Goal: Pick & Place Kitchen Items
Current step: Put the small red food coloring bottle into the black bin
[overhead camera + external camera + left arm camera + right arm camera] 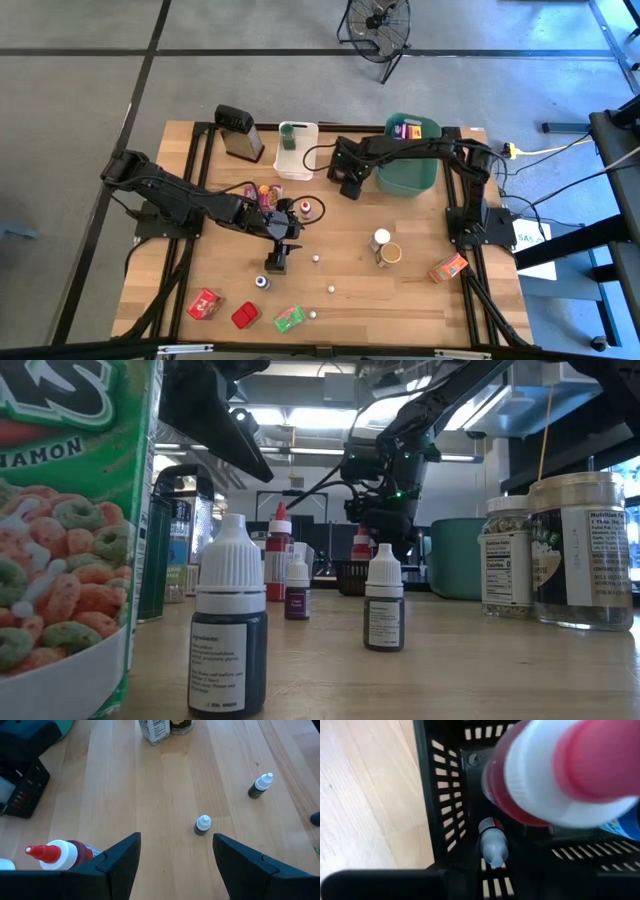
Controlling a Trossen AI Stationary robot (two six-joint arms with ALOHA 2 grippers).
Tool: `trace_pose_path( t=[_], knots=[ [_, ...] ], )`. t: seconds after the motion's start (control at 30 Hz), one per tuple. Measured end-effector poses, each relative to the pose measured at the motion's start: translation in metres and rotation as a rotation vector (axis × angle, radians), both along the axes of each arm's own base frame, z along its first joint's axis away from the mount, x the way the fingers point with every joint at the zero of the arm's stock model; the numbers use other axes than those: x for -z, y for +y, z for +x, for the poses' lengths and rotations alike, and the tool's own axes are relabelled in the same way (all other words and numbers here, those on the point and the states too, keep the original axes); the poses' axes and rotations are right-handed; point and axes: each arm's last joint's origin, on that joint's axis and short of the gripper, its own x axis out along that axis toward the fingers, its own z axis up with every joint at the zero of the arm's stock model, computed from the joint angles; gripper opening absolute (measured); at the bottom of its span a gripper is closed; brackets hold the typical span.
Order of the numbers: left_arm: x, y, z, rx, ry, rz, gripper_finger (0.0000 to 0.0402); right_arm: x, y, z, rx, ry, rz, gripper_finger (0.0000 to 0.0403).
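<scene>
A light wooden plank table (400, 300) is seen from above with small groceries scattered over it. The left gripper (277, 262) is held low over the middle of the table, its two dark, angular fingers (120, 860) spread wide with nothing between them; just beyond them a tiny dark bottle with a ribbed white cap (202, 824) stands upright on the bare wood, and a second small white-capped bottle (261, 786) stands farther off. Beside the left fingers a red squeeze bottle with a red nozzle and white collar (60, 854) is visible. The right gripper (350, 185) is positioned over a small black slotted plastic basket (445, 800) near the table's far edge, next to a teal round bin (408, 160). Close to its camera a red bottle with a ridged white cap (545, 775) fills the view above the basket, but whether it is clamped by the jaws cannot be told. Inside the basket a small grey-capped bottle (492, 845) is lying. Two clear glass jars with printed labels (560, 550) stand together on the right side, and red and green glossy packets (245, 315) lie along the near edge.
</scene>
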Motion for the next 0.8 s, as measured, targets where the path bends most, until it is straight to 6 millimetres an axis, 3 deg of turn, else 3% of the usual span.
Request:
trace_pose_path(
  t=[0.23,0.57,0.8],
  knots=[
    [0.0,0.0,0.0,0.0,0.0,0.0,0.0242,0.0006,0.0007,-0.0001,-0.007,0.002,0.011,0.0114],
    [0.0001,0.0001,0.0,0.0,0.001,0.0,0.0242,0.0006,0.0006,0.0002,-0.007,-0.001,0.01,0.0165],
    [0.0001,0.0001,-0.0001,0.001,0.001,-0.001,0.0243,-0.0004,0.0006,-0.0009,-0.023,0.013,-0.002,0.0171]
  ],
)
